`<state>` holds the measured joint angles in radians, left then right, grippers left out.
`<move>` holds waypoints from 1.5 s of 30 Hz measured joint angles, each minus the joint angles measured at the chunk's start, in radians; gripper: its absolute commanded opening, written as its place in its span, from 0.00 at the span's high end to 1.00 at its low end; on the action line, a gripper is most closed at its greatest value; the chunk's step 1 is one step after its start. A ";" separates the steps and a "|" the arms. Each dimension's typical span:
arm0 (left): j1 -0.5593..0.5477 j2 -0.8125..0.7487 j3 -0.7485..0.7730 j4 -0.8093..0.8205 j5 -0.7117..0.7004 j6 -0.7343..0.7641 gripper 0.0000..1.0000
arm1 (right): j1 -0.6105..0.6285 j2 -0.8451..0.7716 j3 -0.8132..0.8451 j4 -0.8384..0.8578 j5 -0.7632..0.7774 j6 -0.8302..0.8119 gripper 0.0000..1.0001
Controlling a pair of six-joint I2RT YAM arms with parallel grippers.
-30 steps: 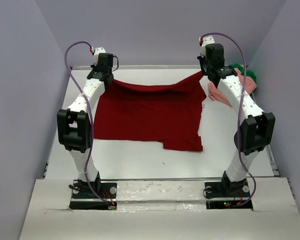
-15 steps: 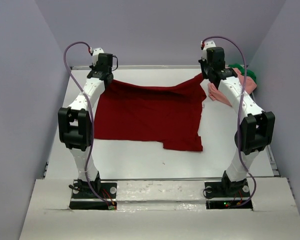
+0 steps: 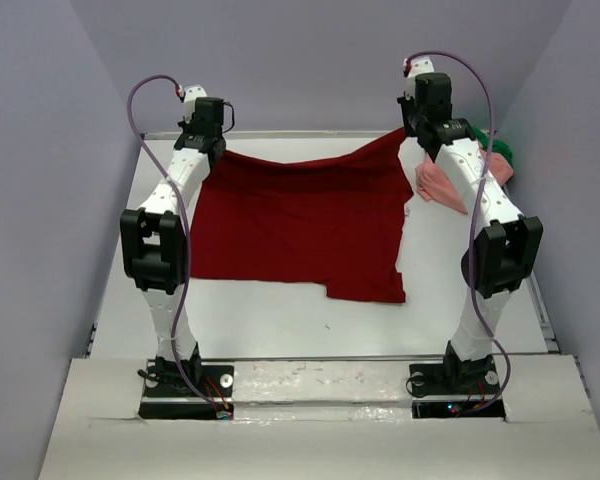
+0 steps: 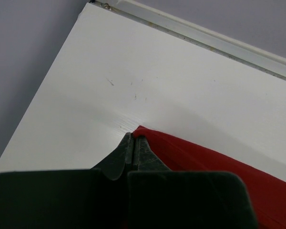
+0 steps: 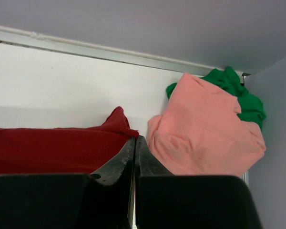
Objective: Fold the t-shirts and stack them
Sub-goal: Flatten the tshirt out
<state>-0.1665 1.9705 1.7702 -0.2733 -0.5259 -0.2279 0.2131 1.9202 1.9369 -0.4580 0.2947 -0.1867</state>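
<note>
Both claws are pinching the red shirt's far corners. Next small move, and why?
The left claw and right claw are shut on the far corners of the dark red shirt, with that edge raised and the rest lying flat. Probably bring both toward the near hem, folding it in half.

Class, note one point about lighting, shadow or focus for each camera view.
Top external view: even, soft light, no glare, dark red t-shirt sharp. Left wrist view: left pincer dark and slightly blurred near the lens; soft shadow band on the table. Right wrist view: right pincer dark; salmon pink t-shirt and green t-shirt clearly lit.
</note>
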 measured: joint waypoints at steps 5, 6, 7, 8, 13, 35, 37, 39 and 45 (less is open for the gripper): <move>0.011 0.004 0.020 0.008 0.007 0.011 1.00 | -0.015 0.006 0.047 -0.006 0.002 -0.001 1.00; 0.017 0.006 0.024 0.009 0.011 0.014 1.00 | -0.019 0.009 0.052 -0.007 0.003 -0.001 1.00; 0.020 0.007 0.025 0.012 0.014 0.015 1.00 | -0.024 0.014 0.058 -0.007 0.003 0.000 1.00; 0.026 0.008 0.026 0.015 0.019 0.018 1.00 | -0.030 0.019 0.061 -0.007 0.002 0.000 1.00; 0.056 0.009 0.026 0.046 0.039 0.041 1.00 | -0.050 0.043 0.065 -0.014 0.000 0.000 1.00; 0.074 0.135 0.063 0.044 0.108 0.045 1.00 | -0.061 0.055 0.036 -0.027 -0.045 0.010 1.00; 0.069 0.135 0.063 0.043 0.108 0.039 1.00 | -0.061 0.053 0.012 -0.027 -0.049 0.013 1.00; 0.064 0.135 0.063 0.041 0.107 0.036 1.00 | -0.061 0.051 -0.011 -0.029 -0.053 0.017 1.00; 0.042 0.135 0.063 0.031 0.106 0.035 1.00 | -0.061 0.048 -0.044 -0.030 -0.061 0.027 1.00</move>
<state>-0.1246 2.1056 1.8328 -0.2428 -0.4194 -0.1928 0.1516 1.9678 1.8931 -0.4877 0.2340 -0.1600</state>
